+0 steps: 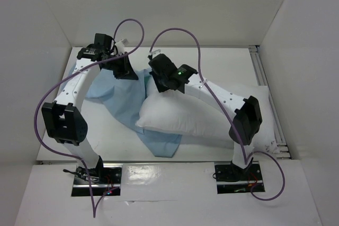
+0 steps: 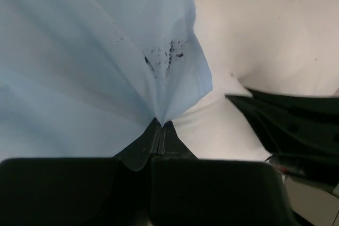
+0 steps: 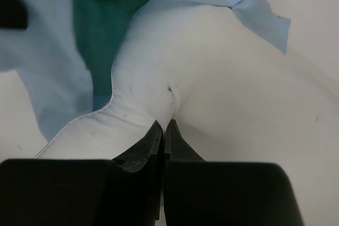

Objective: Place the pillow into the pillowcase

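The pillowcase (image 1: pixel 114 96) lies crumpled at the left of the table (image 1: pixel 106 136), blue face up, one end running under the pillow (image 1: pixel 196 117). The left gripper (image 2: pixel 160 126) is clamped on a pinch of its blue cloth, with that arm bent outward and the wrist at the far edge. The pillow lies to the right, almost wholly outside the case. Its left corner meets the sea-green lining (image 3: pixel 98 30), possibly just inside the mouth. The right gripper (image 3: pixel 164 126) is clenched on pillow fabric there, its arm stretched across the pillow.
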